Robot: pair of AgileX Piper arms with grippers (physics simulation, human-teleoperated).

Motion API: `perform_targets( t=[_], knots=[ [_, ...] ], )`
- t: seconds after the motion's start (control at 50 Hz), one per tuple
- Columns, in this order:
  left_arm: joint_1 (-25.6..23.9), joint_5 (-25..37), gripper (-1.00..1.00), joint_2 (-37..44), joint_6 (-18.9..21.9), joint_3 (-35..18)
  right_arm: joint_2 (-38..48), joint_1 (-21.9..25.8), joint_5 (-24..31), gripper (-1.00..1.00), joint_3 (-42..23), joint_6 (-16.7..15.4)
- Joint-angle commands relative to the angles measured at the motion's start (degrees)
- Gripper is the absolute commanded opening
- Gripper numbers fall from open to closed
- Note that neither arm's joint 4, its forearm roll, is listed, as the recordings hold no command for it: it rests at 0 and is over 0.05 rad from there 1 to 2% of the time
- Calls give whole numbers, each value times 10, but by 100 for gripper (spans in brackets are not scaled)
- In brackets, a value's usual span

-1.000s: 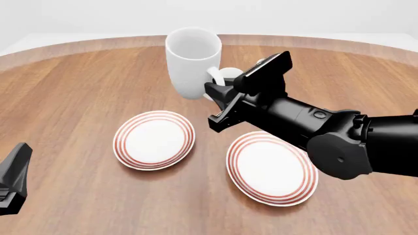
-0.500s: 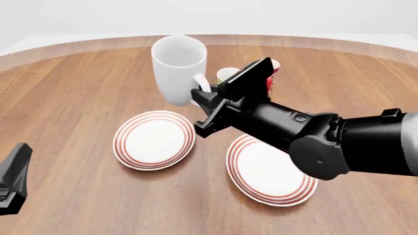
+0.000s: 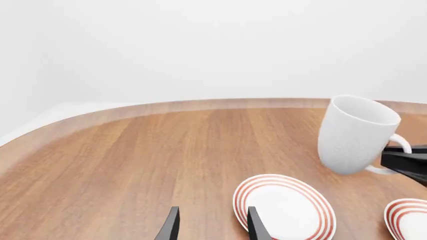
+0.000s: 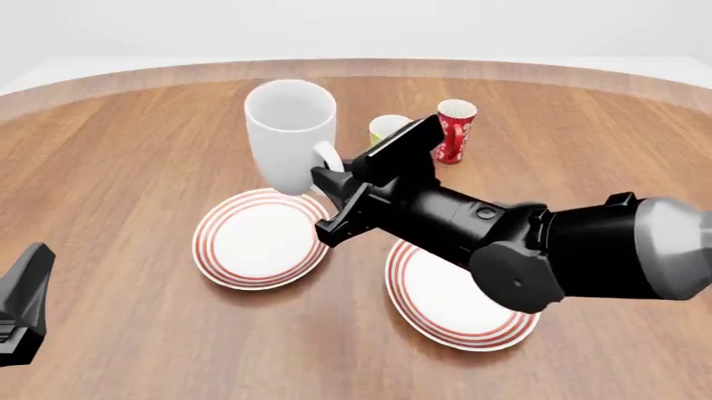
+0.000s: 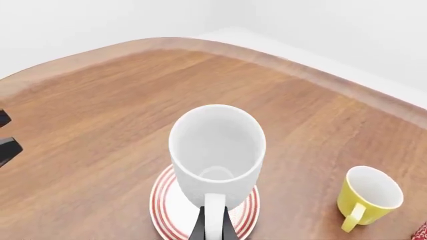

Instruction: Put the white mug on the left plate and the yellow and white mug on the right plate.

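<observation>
The wooden table (image 4: 133,150) is being shared by two red-ringed plates, three cups and both arms. The right gripper (image 4: 329,185) is being kept clamped on the loop handle of the white mug (image 4: 289,133), so that the mug is being carried upright and clear of the wood, above the far edge of the left plate (image 4: 263,237); in the right wrist view that plate is being seen directly beneath the mug, which suggests a lowering is being lined up. The right plate (image 4: 458,293) is being left bare for the yellow and white mug (image 5: 368,196), which is standing on the table beyond the arm, close beside the red cup (image 4: 454,131). The left gripper (image 3: 212,226) is being held low near the table's near edge, fingers apart and holding nothing, well away from the carried mug.
</observation>
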Motion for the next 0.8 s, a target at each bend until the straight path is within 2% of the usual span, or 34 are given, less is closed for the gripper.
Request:
perform_targets(
  t=[0.02,0.8],
  knots=[
    [0,0,100,0,0,0,13,6,-7,-100,-6,9],
    [0,0,100,0,0,0,71,10,-30,-100,-22,24]
  ],
)
